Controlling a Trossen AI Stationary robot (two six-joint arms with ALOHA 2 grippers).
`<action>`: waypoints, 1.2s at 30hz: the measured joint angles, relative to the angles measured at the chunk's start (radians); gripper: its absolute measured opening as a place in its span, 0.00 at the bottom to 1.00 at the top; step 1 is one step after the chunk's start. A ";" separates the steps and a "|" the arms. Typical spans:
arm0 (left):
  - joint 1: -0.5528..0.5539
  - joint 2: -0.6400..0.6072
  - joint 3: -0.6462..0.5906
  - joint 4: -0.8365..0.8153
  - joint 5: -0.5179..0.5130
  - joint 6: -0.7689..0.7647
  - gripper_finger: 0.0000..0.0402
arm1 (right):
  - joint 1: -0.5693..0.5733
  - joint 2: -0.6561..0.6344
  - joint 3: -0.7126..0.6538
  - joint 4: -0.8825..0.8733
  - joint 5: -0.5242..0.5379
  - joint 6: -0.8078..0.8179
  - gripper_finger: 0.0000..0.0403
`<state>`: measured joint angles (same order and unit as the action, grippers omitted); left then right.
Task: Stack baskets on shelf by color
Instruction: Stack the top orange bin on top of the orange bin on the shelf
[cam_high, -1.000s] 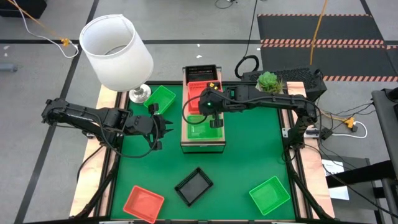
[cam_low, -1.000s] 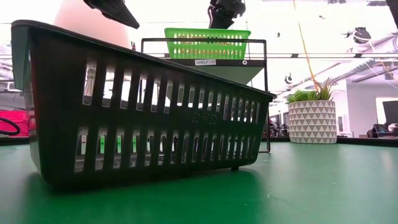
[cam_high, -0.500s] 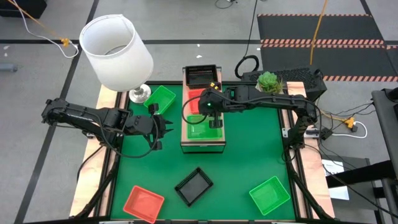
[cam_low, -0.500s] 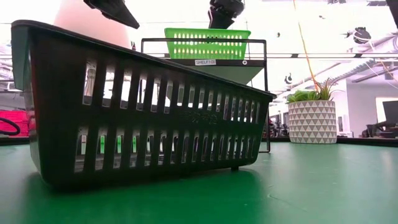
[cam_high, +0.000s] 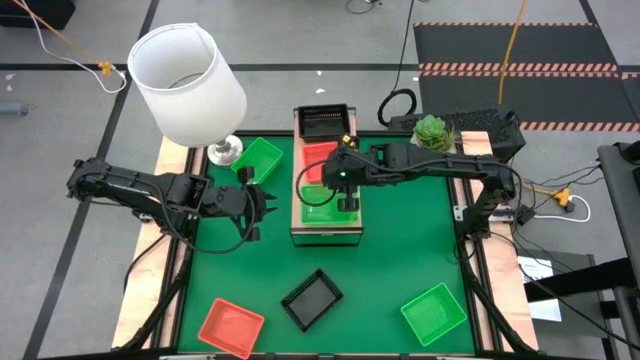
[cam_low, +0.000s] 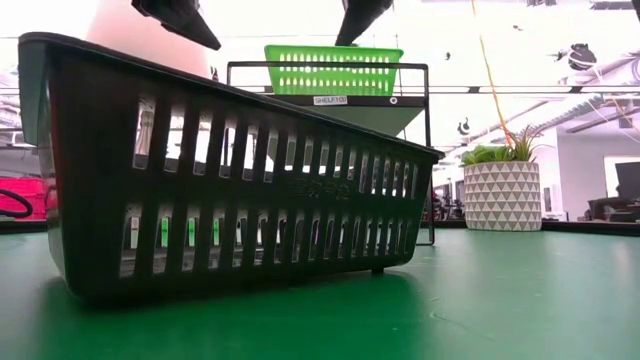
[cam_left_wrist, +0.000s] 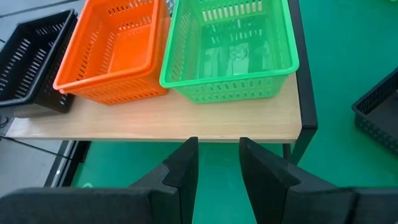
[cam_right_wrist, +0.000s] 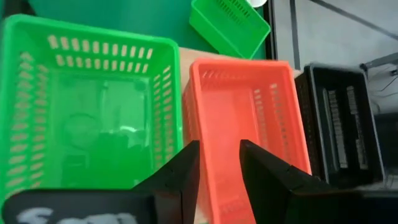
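Three perforated plastic baskets, black (cam_high: 323, 122), orange-red (cam_high: 318, 160) and green (cam_high: 325, 208), line the light-wood shelf (cam_high: 326, 232); right gripper (cam_high: 348, 200) hovers released above them, left gripper (cam_high: 268, 207) waits parted, empty.

both grippers parted, empty — left gripper (cam_left_wrist: 217, 163), right gripper (cam_right_wrist: 217, 163).

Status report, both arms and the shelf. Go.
Right gripper over shelf, jaws open, empty. Left gripper waiting beside shelf, jaws open. Green basket, orange basket, black basket on shelf in a row. Nothing in the way.
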<state>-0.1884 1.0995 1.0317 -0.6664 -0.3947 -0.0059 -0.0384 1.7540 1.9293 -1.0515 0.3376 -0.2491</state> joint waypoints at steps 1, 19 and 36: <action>0.000 0.000 0.000 -0.004 0.000 0.000 0.30 | 0.004 -0.008 0.000 -0.015 0.000 0.015 0.27; 0.000 0.000 0.000 -0.013 0.000 -0.002 0.30 | -0.055 -0.142 -0.277 -0.072 0.107 0.158 0.18; 0.000 0.000 0.000 0.024 0.000 0.019 0.30 | -0.117 -0.197 -0.418 0.145 -0.001 0.069 0.01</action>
<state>-0.1886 1.0992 1.0317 -0.6422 -0.3950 0.0135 -0.1558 1.5570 1.5116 -0.9065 0.3366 -0.1806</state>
